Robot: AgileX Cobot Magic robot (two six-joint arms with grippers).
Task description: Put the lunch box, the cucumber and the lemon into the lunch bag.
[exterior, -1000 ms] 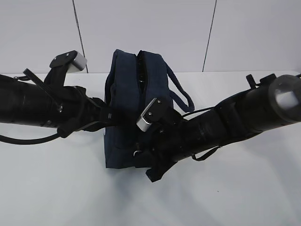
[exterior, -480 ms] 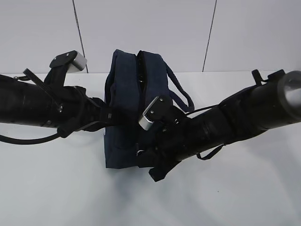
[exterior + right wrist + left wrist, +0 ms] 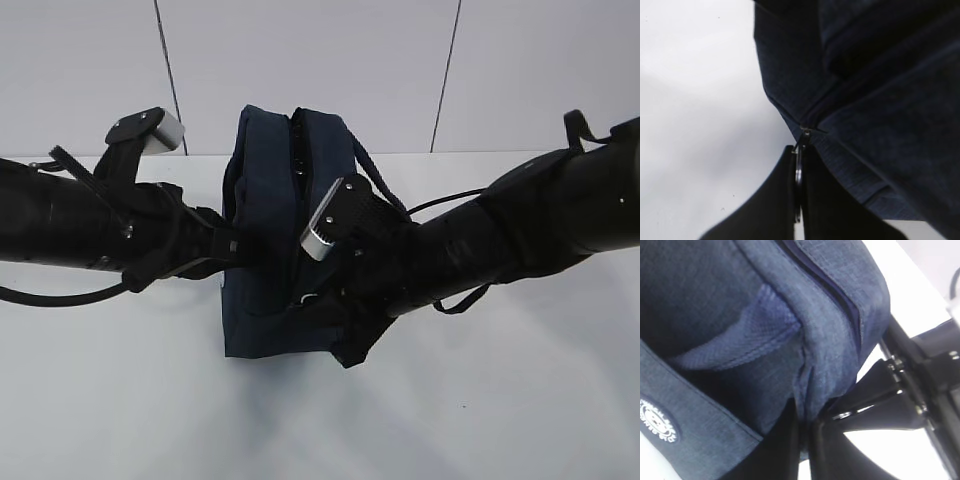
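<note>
Right gripper (image 3: 799, 200): jaws closed tight on the silver ring pull (image 3: 798, 172), which sits flat between the two fingers, with the zipper slider just past the fingertips at the seam of the lunch bag (image 3: 880, 115).

Left gripper (image 3: 805, 445): jaws pinched shut on a fold of the lunch bag's (image 3: 765, 340) end wall; the white round logo (image 3: 657, 421) lies off to one side of the fingers, on a lower band of fabric.

Change over the last second, exterior view: right arm has moved up and slightly outward at the lunch bag (image 3: 270, 200), its wrist now nearer the bag's top; right gripper (image 3: 305, 300) stays at the bag's near face. Left gripper (image 3: 235, 250) has not shifted; it keeps bracing the side.

Reading: the right arm is likely drawing the zipper along while the left holds the fabric taut. At the far end of the top the zip looks parted, but how far it is open in all cannot be told.

Lunch box, cucumber, lemon: none visible in any view. Whether they are inside the bag or out of view cannot be told.
</note>
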